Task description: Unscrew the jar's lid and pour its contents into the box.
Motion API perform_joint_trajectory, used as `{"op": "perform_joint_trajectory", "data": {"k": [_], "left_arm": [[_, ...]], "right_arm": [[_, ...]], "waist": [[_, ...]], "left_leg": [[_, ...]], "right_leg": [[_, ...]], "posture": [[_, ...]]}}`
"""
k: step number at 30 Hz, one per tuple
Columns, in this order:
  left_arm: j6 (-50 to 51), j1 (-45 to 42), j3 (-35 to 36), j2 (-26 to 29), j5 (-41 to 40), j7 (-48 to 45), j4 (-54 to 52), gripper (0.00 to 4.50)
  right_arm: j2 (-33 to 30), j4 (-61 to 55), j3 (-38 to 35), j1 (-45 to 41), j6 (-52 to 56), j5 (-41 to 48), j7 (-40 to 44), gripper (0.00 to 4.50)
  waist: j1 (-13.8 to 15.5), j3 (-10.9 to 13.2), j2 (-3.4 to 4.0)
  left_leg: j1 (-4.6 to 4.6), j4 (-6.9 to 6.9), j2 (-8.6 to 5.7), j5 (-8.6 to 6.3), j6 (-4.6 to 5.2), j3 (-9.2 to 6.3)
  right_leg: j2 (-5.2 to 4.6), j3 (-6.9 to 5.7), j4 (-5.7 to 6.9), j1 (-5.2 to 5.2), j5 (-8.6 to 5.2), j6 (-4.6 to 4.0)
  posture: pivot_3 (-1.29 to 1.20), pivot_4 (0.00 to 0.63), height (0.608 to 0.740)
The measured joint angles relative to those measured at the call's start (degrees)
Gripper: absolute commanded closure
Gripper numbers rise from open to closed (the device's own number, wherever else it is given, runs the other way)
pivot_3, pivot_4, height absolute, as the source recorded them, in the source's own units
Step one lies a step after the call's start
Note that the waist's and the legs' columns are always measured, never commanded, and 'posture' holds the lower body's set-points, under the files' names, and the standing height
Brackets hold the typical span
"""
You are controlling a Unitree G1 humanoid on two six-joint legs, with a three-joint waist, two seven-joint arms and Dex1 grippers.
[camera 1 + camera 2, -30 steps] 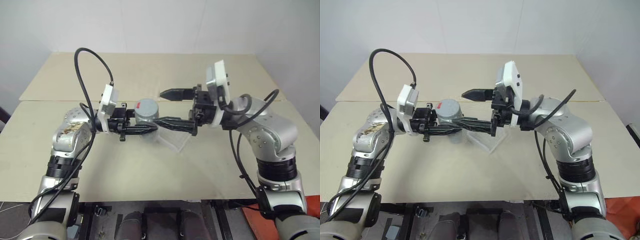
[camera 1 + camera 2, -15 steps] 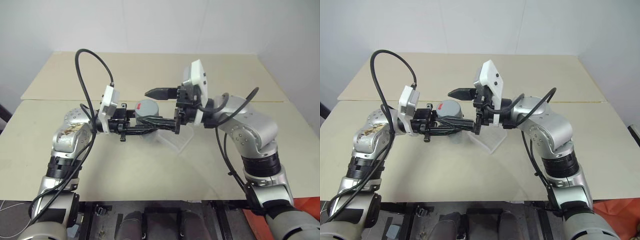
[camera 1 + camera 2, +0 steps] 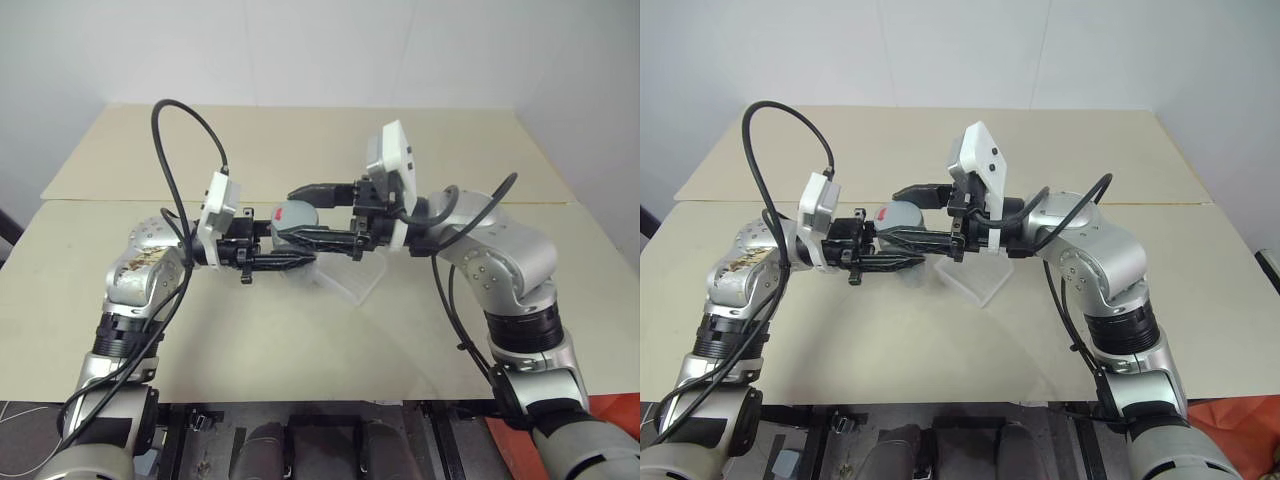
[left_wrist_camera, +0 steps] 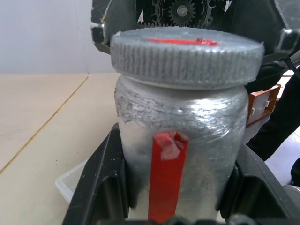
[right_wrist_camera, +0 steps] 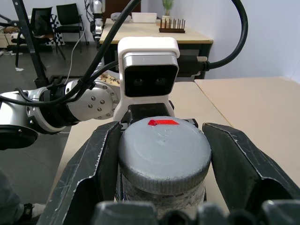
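left eye view: we are holding the jar (image 3: 289, 232) up above the pale surface (image 3: 250, 330), close to the middle of the scene, with both arms reaching in level toward each other. our left claw (image 3: 300, 258), coming in from nine o'clock, is clamped tight on the jar's silvery body, one black finger on either side. in the left wrist view we are seeing the jar (image 4: 180, 140) standing upright between those fingers (image 4: 101, 183), with a strip of red tape running down its side.

our right claw (image 3: 305, 210), coming in from three o'clock, is closed on the lid (image 3: 293, 212), which is sitting on the jar's mouth. in the right wrist view the lid (image 5: 163, 157), grey with a red mark toward its far edge, is sitting between the two black pads (image 5: 101, 173), and they are pressing against its ribbed rim.

the box (image 3: 352, 272), a clear shallow tray, is lying on the surface under the right claw, at about four o'clock from the jar and apart from it. we are catching one corner of it (image 4: 70, 180) in the left wrist view, below the jar.

we cannot tell anything of the contents, as the jar's wall is opaque and the lid is on.
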Motion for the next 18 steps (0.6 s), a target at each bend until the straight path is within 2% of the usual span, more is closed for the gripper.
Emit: {"op": "perform_joint_trajectory", "data": {"k": [5, 11, 15, 18], "left_arm": [[-0.10, 0.00, 0.02, 0.03, -0.04, 0.01, -0.34, 2.59], [-0.08, 0.50, 0.01, 0.42, -0.01, -0.09, -0.39, 2.59], [-0.08, 0.50, 0.01, 0.48, -0.01, -0.12, -0.39, 2.59], [-0.06, 0.48, 0.02, 0.53, 0.00, 0.22, -0.36, 2.59]], "right_arm": [[1.22, 1.86, -2.02, -1.06, 3.74, 3.93, -1.22, 1.77], [2.16, 2.88, -9.60, -4.96, 6.42, 9.38, -5.37, 1.77], [1.50, 2.99, -9.89, -4.52, 6.58, 9.15, -7.54, 1.77], [-1.23, 3.02, -10.08, -2.43, 4.63, 5.39, -9.79, 1.77]], "waist": [[0.00, 0.00, 0.00], [0.05, 0.00, 0.00], [0.00, 0.00, 0.00], [0.22, 0.00, 0.00]], "left_leg": [[0.00, 0.00, 0.01, 0.00, 0.00, 0.00], [0.00, -0.01, 0.02, 0.00, 0.00, -0.01], [0.00, -0.01, 0.01, 0.00, 0.00, 0.00], [-0.01, 0.00, 0.00, -0.01, 0.01, 0.00]], "right_leg": [[0.00, 0.00, 0.00, 0.00, 0.00, 0.00], [0.00, 0.00, -0.02, 0.01, 0.00, 0.00], [0.00, 0.00, 0.00, 0.00, 0.00, 0.00], [-0.01, -0.01, -0.03, 0.03, 0.00, 0.00]], "posture": [[0.00, 0.150, 0.740], [0.00, 0.150, 0.740], [0.00, 0.150, 0.740], [0.00, 0.150, 0.740]]}}
